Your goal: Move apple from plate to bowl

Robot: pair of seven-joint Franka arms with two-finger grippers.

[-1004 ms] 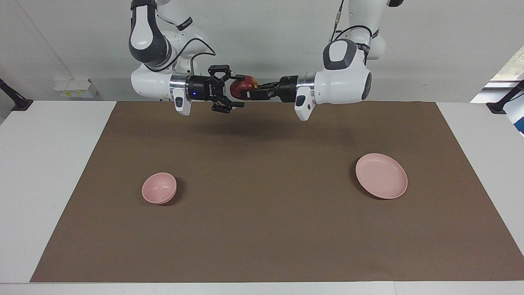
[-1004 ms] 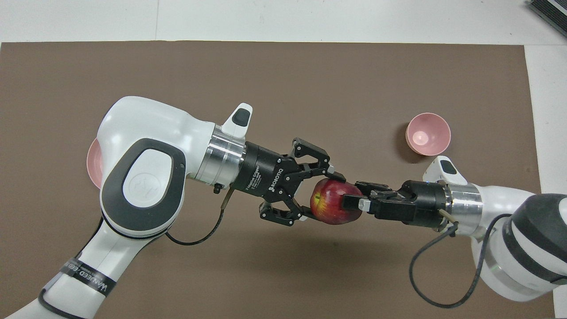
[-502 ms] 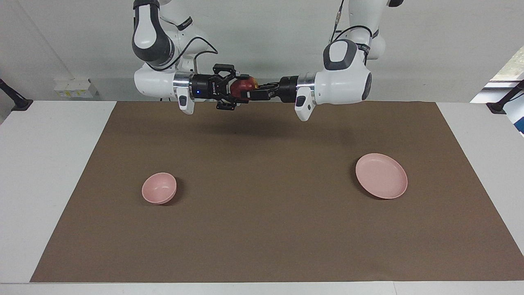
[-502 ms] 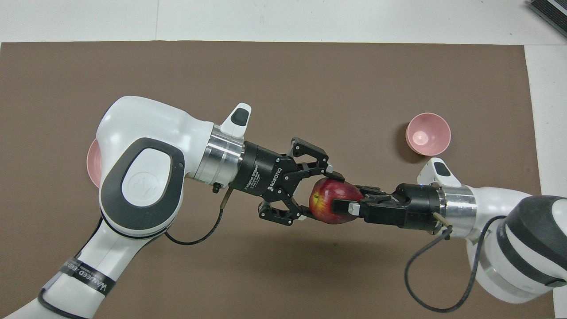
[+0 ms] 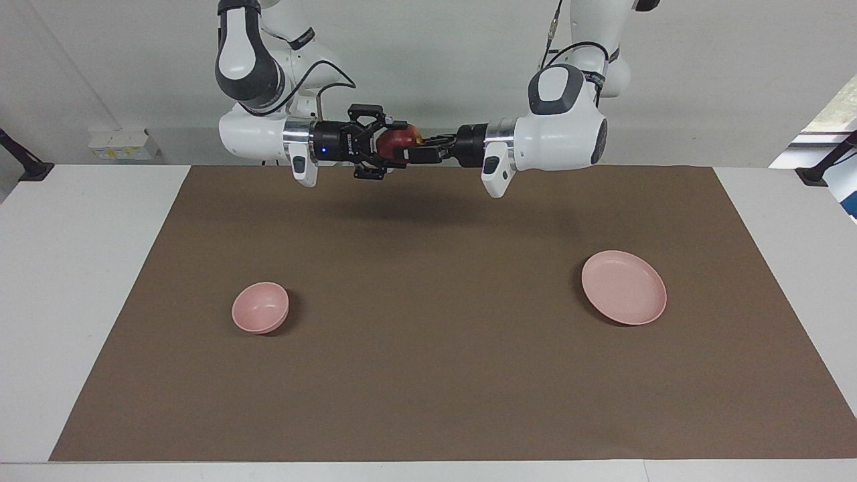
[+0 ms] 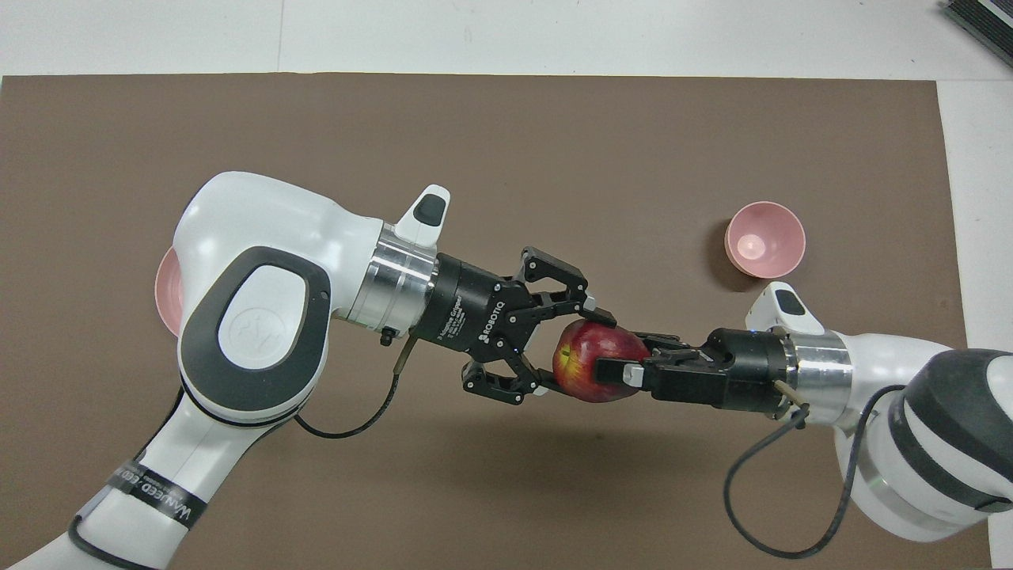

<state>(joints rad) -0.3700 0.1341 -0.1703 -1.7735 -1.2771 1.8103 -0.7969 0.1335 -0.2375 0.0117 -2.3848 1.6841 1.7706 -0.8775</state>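
The dark red apple (image 5: 396,138) (image 6: 584,355) hangs high over the mat's middle, near the robots' end, between both grippers. My left gripper (image 5: 410,152) (image 6: 575,352) is shut on it, one fingertip at each side. My right gripper (image 5: 395,144) (image 6: 619,368) comes in from the other end and is shut on it from above and below. The pink plate (image 5: 624,287) lies empty toward the left arm's end; in the overhead view only a sliver of the plate (image 6: 165,293) shows under the left arm. The pink bowl (image 5: 260,306) (image 6: 765,239) stands empty toward the right arm's end.
A brown mat (image 5: 428,375) covers most of the white table. A small white box (image 5: 120,144) sits by the wall at the right arm's end. Black clamps (image 5: 820,175) stand at the table's corners nearest the robots.
My right gripper moved in around the apple and its fingers came together on it. My left gripper kept its hold. Both arms kept their height.
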